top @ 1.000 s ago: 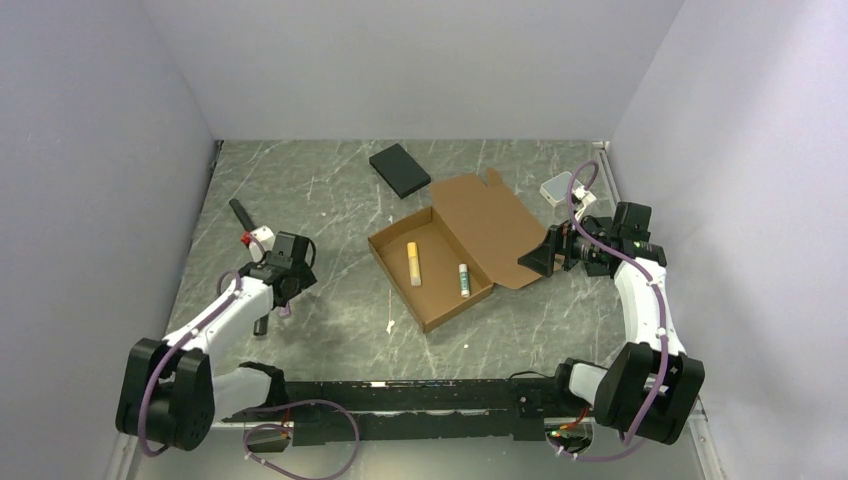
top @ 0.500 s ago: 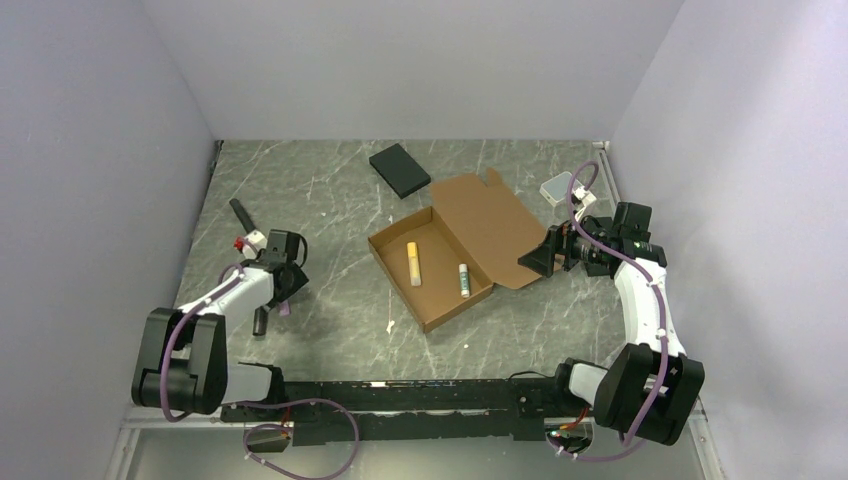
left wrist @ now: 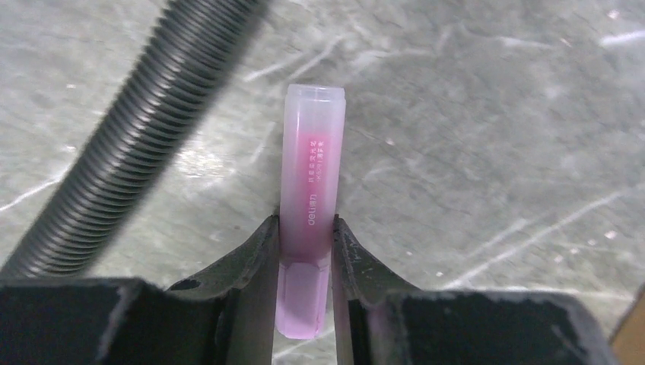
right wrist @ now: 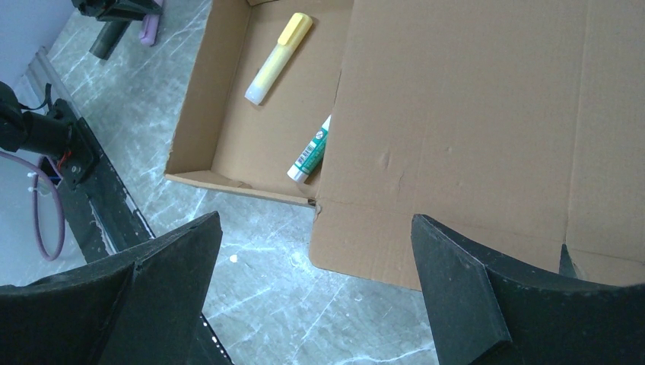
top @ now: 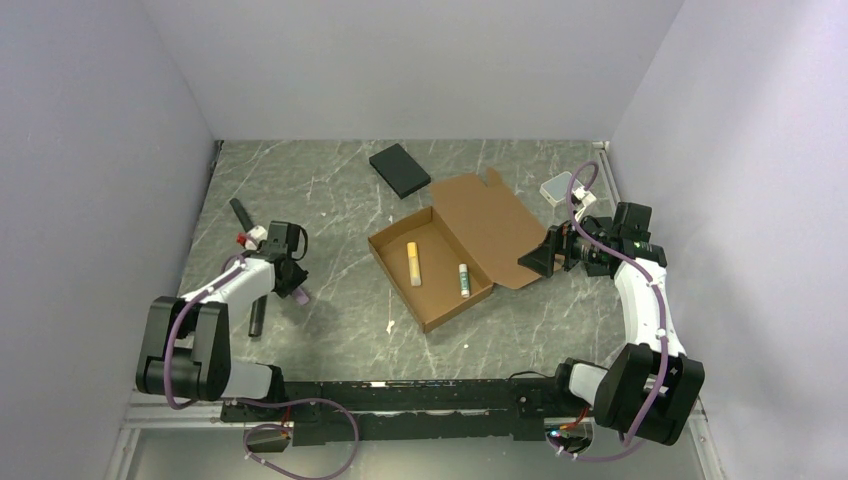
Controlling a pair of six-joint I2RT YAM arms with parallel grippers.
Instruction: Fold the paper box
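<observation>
The left claw (left wrist: 304, 228) was pinching one pink highlighter (left wrist: 310, 198), a translucent, smooth plastic barrel with a squared cap, its two dark fingers pressed to either side of the barrel. The right claw (right wrist: 313, 220) was spread wide with nothing between its blunt black fingers. One paper box (top: 490, 225) of plain matte brown cardboard lay at the middle of the table (top: 330, 200), well apart from the left claw (top: 293, 283) at its nine o'clock and near the right claw (top: 535, 258) at its three o'clock. It formed a shallow rectangular tray with low upright walls, and its flat lid panel (right wrist: 456, 114) lay open toward two o'clock, creased and tabbed at the edge. Inside the tray lay two things, apart from each other: one yellow highlighter (top: 413, 263) and one slim green-and-white tube (top: 464, 280). One flat black slab (top: 399, 170), rectangular and matte, sat at eleven o'clock of the box. One small translucent container (top: 556, 189), squarish and whitish, sat at two o'clock. Two black rods lay by the left claw, a black rod (top: 241, 213) at eleven o'clock of it and a second black rod (top: 256, 318) at seven o'clock. The left wrist view showed close ribs on the one beside the highlighter. The table was grey-green stone veined with white.
</observation>
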